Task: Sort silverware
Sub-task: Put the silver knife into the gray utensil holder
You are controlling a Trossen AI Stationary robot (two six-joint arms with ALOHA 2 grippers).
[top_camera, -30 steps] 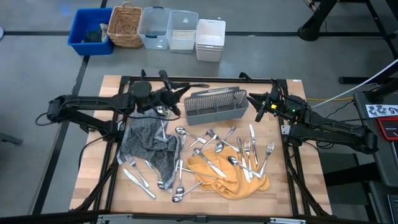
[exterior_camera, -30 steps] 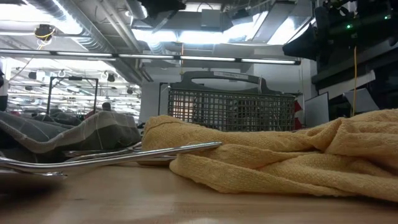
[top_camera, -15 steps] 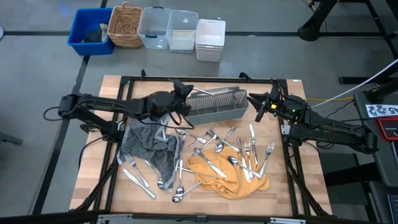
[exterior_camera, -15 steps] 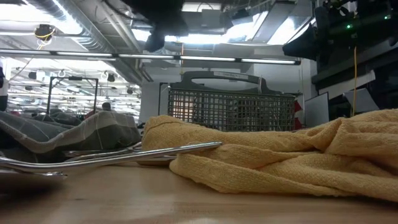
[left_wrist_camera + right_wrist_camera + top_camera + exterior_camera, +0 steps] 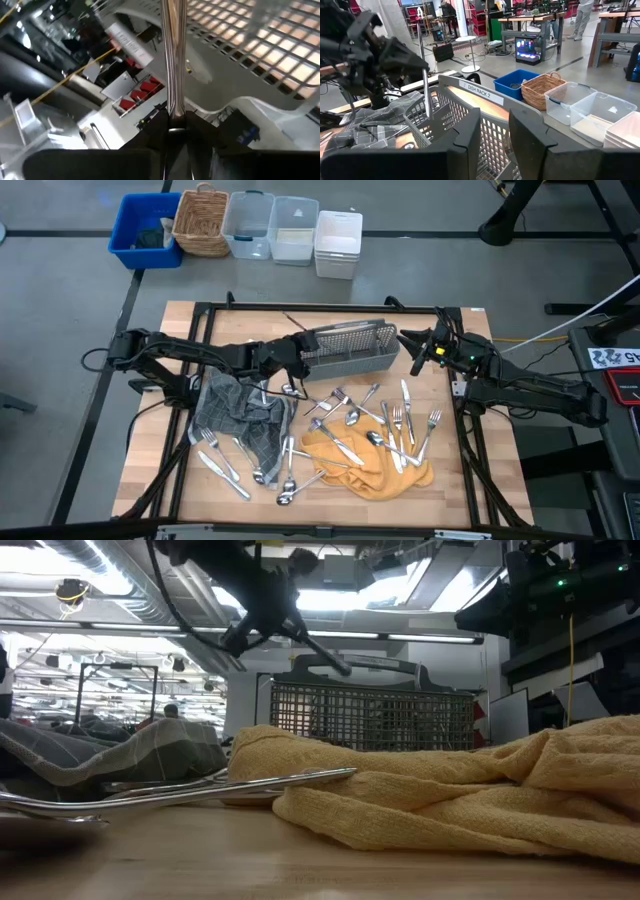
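The left gripper (image 5: 290, 352) is up at the left end of the grey mesh caddy (image 5: 350, 350), its fingers clamped on a slim piece of silverware (image 5: 172, 55) that hangs above the basket's edge. Over on the right, the right gripper (image 5: 412, 348) sits beside the caddy's other end, jaws parted and holding nothing. The remaining silverware (image 5: 345, 425) lies scattered across the wooden table (image 5: 450, 495), on the yellow cloth (image 5: 395, 477) and the grey checked cloth (image 5: 225, 408).
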